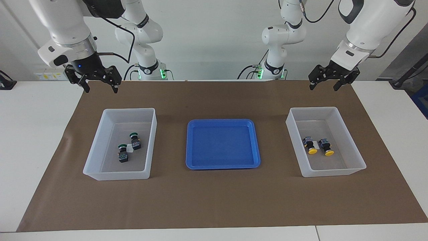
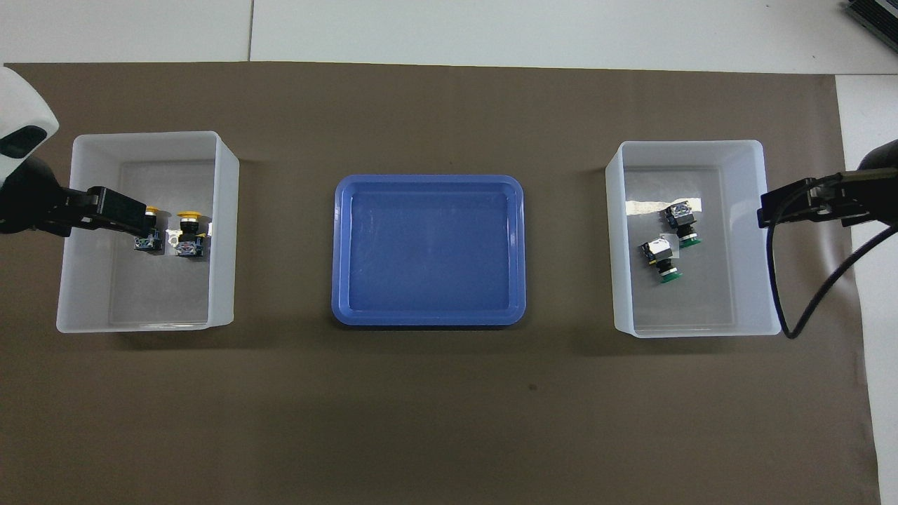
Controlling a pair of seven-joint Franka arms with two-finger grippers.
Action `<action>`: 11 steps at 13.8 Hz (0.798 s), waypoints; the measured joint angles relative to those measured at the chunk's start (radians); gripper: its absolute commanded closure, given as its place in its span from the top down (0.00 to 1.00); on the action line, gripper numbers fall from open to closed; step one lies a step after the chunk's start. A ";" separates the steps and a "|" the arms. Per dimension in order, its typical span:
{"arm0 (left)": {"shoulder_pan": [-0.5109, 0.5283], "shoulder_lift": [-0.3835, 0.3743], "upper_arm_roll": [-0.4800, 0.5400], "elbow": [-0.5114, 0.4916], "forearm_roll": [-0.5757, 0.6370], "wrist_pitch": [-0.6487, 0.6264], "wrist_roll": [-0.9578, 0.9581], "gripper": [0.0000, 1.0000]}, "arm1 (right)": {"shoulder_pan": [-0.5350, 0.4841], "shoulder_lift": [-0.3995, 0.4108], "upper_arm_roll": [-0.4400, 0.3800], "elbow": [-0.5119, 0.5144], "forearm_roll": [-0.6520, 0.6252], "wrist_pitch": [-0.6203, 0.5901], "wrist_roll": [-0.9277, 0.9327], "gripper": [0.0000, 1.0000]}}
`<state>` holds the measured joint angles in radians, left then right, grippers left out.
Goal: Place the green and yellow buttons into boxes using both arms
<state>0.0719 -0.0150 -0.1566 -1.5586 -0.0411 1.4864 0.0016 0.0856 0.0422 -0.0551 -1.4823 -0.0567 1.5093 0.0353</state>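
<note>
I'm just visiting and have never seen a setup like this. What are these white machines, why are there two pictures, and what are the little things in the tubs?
The white machines are two robot arms ending in black two-finger grippers. One picture looks across the table at them; the other looks down from above their end.

On the brown mat sit two translucent boxes with an empty blue tray between them. The box at the left arm's end holds two yellow buttons; the box at the right arm's end holds two green buttons.

The left gripper and the right gripper hang open above the table's robot-side edge, holding nothing.
</note>
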 measured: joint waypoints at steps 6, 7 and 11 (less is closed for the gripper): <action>0.000 -0.004 -0.001 -0.019 0.070 -0.003 0.000 1.00 | -0.005 -0.002 -0.004 0.000 0.013 -0.032 -0.012 1.00; 0.000 -0.005 -0.002 -0.019 0.074 -0.002 0.000 1.00 | -0.012 -0.003 -0.004 0.000 0.016 -0.033 -0.015 1.00; 0.000 -0.007 -0.002 -0.019 0.076 0.005 0.000 1.00 | -0.018 -0.003 -0.005 -0.001 0.018 -0.033 -0.022 1.00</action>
<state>0.0717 -0.0224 -0.1589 -1.5777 0.0350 1.4910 0.0016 0.0671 0.0394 -0.0599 -1.4829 -0.0391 1.4767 0.0137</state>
